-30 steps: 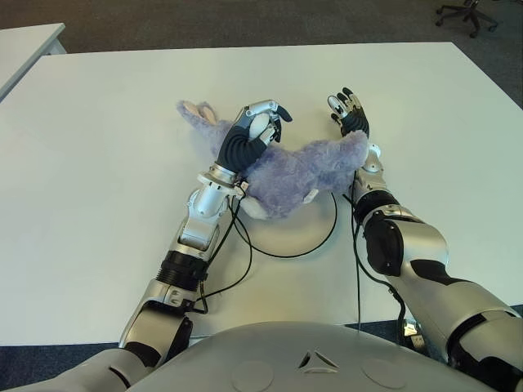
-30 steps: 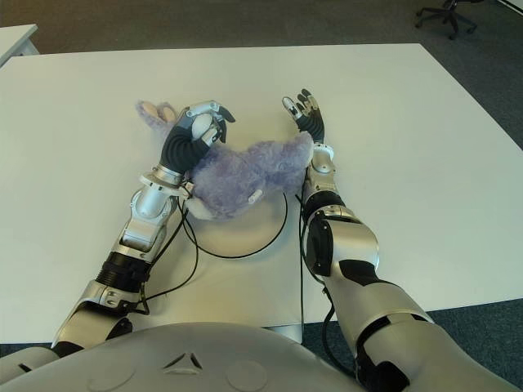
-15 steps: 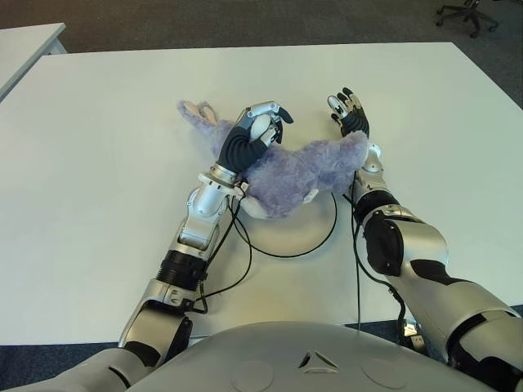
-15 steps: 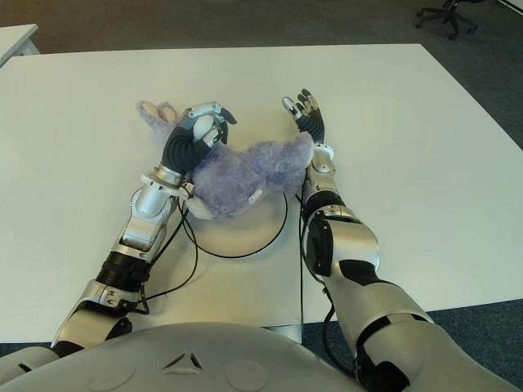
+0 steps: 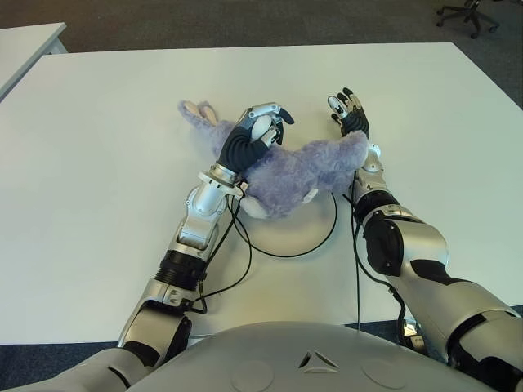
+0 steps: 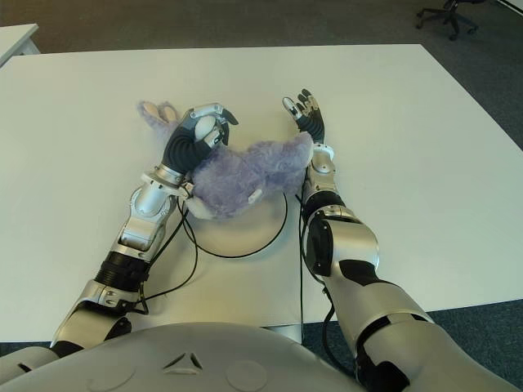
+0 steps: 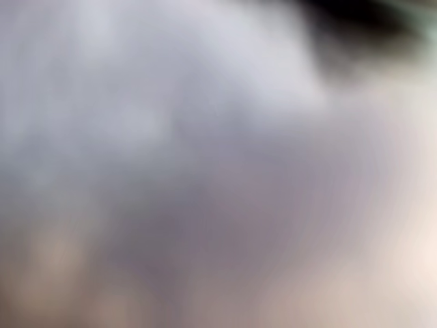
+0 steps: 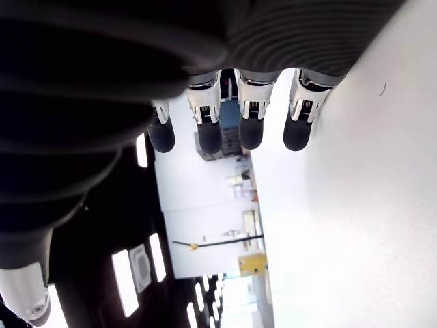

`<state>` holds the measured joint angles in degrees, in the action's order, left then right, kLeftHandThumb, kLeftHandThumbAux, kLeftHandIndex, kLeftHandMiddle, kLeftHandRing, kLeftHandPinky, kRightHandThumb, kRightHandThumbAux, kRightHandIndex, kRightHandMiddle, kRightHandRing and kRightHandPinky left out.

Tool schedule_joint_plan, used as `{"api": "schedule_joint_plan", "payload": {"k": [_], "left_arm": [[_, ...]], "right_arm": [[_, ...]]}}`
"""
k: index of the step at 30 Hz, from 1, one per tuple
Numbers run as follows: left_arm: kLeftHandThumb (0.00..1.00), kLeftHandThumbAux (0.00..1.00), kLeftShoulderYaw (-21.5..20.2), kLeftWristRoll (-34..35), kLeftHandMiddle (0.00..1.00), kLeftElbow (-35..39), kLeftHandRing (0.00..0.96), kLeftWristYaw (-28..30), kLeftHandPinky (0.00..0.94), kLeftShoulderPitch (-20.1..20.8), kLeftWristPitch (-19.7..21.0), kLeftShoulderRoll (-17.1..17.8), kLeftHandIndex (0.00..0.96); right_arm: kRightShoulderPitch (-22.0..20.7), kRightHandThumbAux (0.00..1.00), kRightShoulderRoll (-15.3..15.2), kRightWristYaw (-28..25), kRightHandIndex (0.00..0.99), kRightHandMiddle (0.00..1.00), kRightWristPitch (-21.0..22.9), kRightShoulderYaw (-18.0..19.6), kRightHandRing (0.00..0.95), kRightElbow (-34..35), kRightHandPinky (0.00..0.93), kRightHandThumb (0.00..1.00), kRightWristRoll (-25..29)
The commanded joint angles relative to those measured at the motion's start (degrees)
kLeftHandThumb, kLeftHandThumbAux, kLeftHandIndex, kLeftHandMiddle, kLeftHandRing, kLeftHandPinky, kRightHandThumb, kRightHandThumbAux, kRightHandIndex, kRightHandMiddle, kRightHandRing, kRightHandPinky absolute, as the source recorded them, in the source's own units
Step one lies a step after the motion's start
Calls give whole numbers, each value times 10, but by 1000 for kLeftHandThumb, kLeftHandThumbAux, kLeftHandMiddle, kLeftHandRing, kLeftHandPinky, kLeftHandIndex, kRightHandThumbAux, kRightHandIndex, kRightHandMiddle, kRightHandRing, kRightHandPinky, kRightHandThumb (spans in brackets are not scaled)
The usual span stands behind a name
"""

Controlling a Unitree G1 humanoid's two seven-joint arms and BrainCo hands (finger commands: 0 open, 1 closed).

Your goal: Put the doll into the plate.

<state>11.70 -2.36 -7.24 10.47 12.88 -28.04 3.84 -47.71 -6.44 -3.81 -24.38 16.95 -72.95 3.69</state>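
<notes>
A purple plush bunny doll lies across the far half of a white plate with a thin dark rim. Its pink-lined ears point away on the table. My left hand sits on top of the doll near its head, fingers curled round a white part of it. The left wrist view is filled with blurred purple fur. My right hand shows just beyond the doll's right end, its fingers straight and holding nothing.
The white table stretches wide on both sides of the plate. Black cables loop from my left forearm over the table near the plate. A second table corner and an office chair stand beyond the far edge.
</notes>
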Motion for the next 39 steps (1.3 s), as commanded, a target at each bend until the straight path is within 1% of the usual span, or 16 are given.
{"api": "schedule_joint_plan", "payload": {"k": [1, 8, 17, 19, 20, 22, 23, 25, 26, 28, 31, 32, 33, 39], "left_arm": [[718, 697, 4, 6, 728, -18, 765, 20, 775, -11, 13, 5, 433], [717, 698, 2, 27, 709, -20, 750, 40, 755, -8, 19, 3, 431], [715, 698, -2, 50, 653, -24, 703, 59, 705, -6, 23, 1, 428], [714, 698, -5, 53, 633, -27, 678, 60, 667, -5, 20, 0, 424], [713, 698, -5, 54, 591, -29, 623, 60, 608, -5, 18, -1, 422], [713, 698, -7, 55, 579, -32, 607, 60, 590, -5, 13, -1, 421], [711, 698, -8, 55, 509, -35, 509, 60, 477, -5, 9, -2, 418], [709, 697, -10, 54, 455, -42, 429, 57, 369, -6, -1, -4, 416], [706, 697, -11, 53, 408, -45, 376, 56, 304, -6, -7, -5, 412], [703, 696, -13, 53, 377, -51, 345, 55, 275, -6, -16, -8, 409], [700, 696, -15, 51, 337, -62, 312, 53, 262, -5, -34, -11, 406], [624, 528, -16, 50, 318, -66, 296, 53, 252, -4, -38, -12, 254], [600, 481, -16, 48, 306, -69, 285, 52, 243, -3, -42, -11, 208], [564, 430, -17, 28, 264, -90, 240, 44, 215, 5, -71, -8, 156]], "right_arm": [[36, 591, 15, 5, 18, 38, 29, 1, 37, -28, 58, 63, 2], [35, 589, 14, 6, 16, 36, 30, 0, 36, -28, 55, 63, 1], [34, 593, 15, 8, 15, 34, 30, 1, 34, -29, 53, 59, 2], [34, 592, 16, 8, 16, 35, 30, 2, 34, -29, 54, 59, 3], [33, 591, 16, 7, 17, 35, 30, 2, 34, -29, 55, 60, 3], [33, 591, 16, 7, 17, 35, 30, 2, 34, -29, 55, 60, 4], [33, 591, 17, 7, 18, 36, 30, 2, 34, -29, 57, 61, 4], [33, 591, 17, 7, 18, 36, 30, 3, 35, -29, 60, 62, 4], [33, 593, 17, 6, 19, 38, 30, 3, 36, -29, 64, 62, 4], [33, 594, 17, 6, 19, 39, 30, 3, 38, -29, 65, 62, 4], [33, 596, 17, 5, 19, 42, 29, 4, 40, -29, 68, 63, 5], [32, 597, 17, 5, 19, 42, 29, 4, 41, -29, 66, 63, 5], [32, 596, 17, 5, 19, 42, 30, 4, 41, -29, 65, 63, 5], [32, 596, 17, 3, 17, 43, 30, 5, 41, -29, 64, 66, 6]]}}
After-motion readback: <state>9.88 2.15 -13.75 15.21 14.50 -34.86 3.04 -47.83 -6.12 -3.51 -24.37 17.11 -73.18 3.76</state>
